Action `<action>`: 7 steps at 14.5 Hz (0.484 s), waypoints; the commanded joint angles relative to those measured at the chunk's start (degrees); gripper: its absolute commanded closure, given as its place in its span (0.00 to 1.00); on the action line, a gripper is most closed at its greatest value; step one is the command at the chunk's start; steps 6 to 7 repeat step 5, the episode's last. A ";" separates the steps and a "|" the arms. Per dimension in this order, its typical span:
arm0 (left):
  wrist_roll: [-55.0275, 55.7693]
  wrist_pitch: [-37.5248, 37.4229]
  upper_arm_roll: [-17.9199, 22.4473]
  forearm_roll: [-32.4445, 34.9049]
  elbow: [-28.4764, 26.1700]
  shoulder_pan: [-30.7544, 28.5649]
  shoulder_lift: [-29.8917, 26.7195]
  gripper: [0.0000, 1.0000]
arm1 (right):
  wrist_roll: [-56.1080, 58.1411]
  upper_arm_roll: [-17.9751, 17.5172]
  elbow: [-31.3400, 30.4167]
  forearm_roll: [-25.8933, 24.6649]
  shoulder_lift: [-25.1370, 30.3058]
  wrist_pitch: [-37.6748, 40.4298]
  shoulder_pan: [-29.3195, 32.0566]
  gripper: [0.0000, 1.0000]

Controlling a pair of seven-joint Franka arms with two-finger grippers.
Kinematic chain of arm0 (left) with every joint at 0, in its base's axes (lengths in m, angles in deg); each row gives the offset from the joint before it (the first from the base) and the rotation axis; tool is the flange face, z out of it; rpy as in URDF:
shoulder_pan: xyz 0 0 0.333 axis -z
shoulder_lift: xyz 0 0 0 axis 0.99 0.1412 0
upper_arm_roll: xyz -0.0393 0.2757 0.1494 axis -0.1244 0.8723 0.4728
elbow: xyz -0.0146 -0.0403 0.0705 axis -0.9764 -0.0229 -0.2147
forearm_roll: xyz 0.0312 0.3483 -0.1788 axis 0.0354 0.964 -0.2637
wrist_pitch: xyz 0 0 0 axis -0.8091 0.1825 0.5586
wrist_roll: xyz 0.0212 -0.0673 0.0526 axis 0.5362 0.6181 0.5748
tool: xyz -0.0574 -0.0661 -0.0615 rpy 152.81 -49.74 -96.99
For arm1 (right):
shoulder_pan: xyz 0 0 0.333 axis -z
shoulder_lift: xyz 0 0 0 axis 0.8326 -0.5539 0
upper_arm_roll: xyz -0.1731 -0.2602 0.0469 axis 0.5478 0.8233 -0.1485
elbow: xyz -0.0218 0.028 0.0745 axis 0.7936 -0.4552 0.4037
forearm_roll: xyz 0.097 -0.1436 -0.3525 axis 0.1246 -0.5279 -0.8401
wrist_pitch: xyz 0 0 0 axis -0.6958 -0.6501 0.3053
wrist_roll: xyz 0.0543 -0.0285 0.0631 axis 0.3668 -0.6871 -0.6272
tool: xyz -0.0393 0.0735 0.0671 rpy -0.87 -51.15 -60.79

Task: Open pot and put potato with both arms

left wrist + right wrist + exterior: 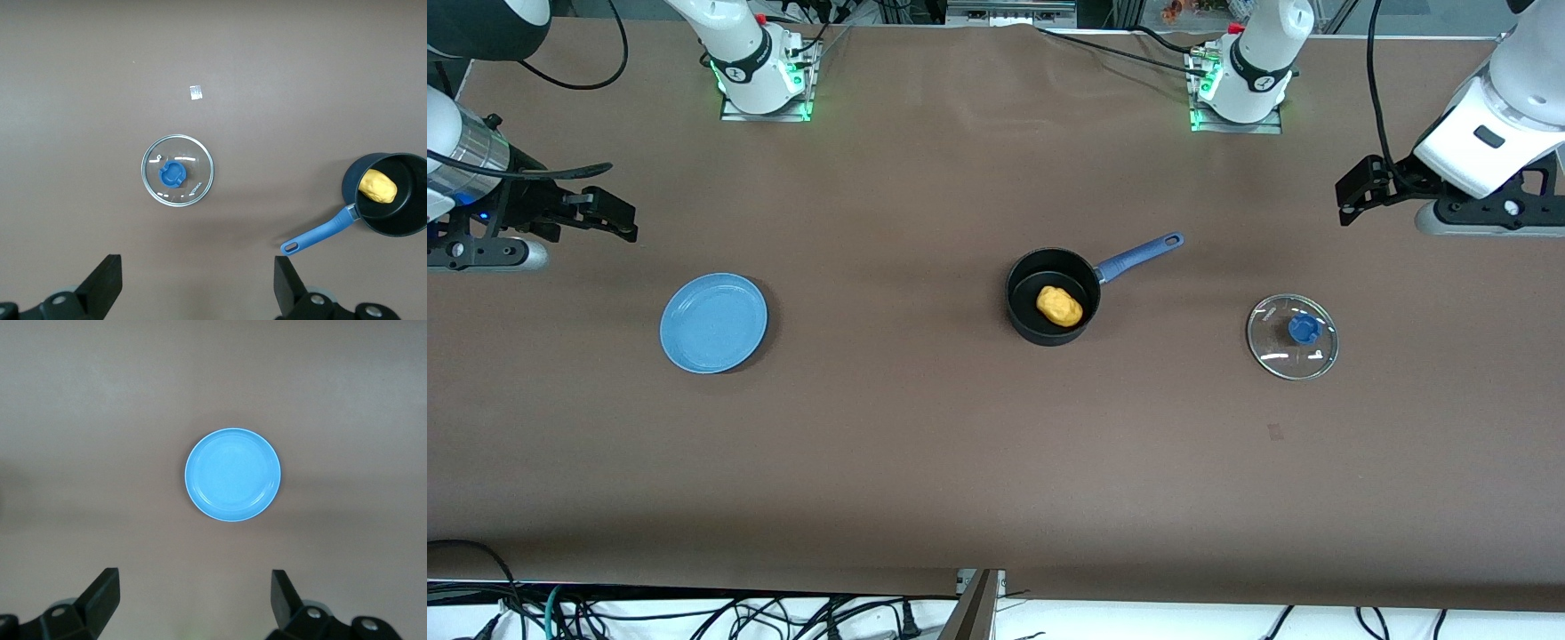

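Observation:
The black pot (1026,284) stands uncovered mid-table, its blue handle (1138,256) pointing toward the left arm's end. Inside it lies the yellow potato (1059,306). The glass lid (1276,342) with its blue knob (1304,329) rests flat on the table toward the left arm's end. My left gripper (1347,200) hangs open and empty high over that end; its wrist view shows the lid (198,163), pot (408,215) and potato (378,186) past the left gripper (198,270). My right gripper (624,220) is open and empty over the right arm's end.
A flat blue plate (713,322) sits bare toward the right arm's end, under the right gripper (193,583) in the right wrist view, plate (233,475). A small scrap of tape (1276,432) lies nearer the front camera than the lid. Both arm bases stand along the table's back edge.

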 commanded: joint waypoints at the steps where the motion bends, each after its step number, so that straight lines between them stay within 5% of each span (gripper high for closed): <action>1: -0.88 -0.80 0.08 -0.74 5.19 0.31 3.42 0.00 | -0.88 0.04 0.58 1.06 -0.03 0.07 0.18 0.00; 7: -0.79 -0.54 0.08 -1.62 5.28 0.32 5.27 0.00 | -0.88 0.04 0.58 1.06 0.06 0.07 0.18 0.00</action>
